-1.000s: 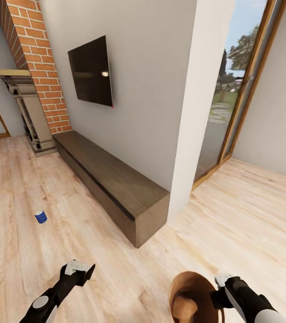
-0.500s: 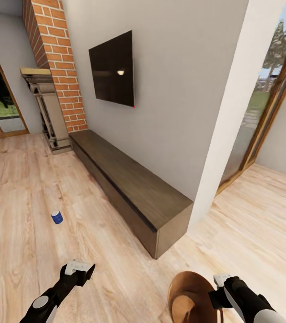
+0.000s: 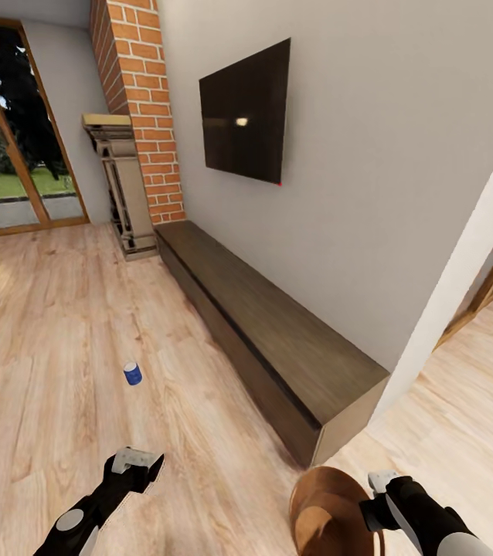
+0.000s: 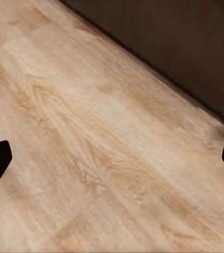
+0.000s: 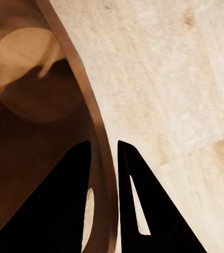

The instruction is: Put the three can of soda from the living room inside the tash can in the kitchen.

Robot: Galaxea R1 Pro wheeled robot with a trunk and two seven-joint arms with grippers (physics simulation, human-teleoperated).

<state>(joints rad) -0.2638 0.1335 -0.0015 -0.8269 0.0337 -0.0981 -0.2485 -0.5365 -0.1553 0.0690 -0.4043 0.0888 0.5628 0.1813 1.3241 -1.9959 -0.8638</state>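
Soda can, blue, stands at eleven o'clock; right gripper clamps the trash can rim for carrying, left gripper spread empty.

Wood floor, low dark cabinet

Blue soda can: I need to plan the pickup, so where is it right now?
In the head view the blue soda can stands upright on the wood floor, ahead of the left gripper and left of the long dark cabinet.
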